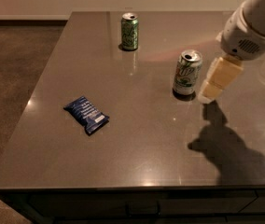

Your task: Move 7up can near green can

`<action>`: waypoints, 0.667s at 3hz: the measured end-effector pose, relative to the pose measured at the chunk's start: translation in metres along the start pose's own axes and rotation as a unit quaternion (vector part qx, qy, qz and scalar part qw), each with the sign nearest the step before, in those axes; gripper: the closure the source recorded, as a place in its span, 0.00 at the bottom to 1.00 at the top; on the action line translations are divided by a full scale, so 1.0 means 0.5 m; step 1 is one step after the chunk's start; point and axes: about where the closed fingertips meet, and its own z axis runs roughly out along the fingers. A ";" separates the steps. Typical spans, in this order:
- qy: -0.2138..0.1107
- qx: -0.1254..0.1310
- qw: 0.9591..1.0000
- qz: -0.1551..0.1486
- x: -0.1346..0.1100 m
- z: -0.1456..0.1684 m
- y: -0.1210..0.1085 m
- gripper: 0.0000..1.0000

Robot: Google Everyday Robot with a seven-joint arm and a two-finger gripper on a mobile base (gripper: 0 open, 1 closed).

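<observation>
The 7up can point(187, 72), white and silver with a green logo, stands upright right of the table's middle. The green can point(129, 31) stands upright near the far edge, well apart from it. My gripper point(212, 90) hangs from the white arm coming in from the upper right. Its cream fingers point(219, 78) point down and to the left. The tip is just right of the 7up can, but higher than its top. Nothing is held in it.
A dark blue snack packet point(86, 114) lies flat on the left part of the grey table point(123, 162). The arm's shadow falls on the table at the front right. Brown carpet lies to the left of the table.
</observation>
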 end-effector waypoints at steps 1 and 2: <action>-0.023 -0.005 0.999 0.031 -0.026 0.038 -0.043 0.00; -0.042 -0.017 0.997 0.062 -0.041 0.075 -0.073 0.00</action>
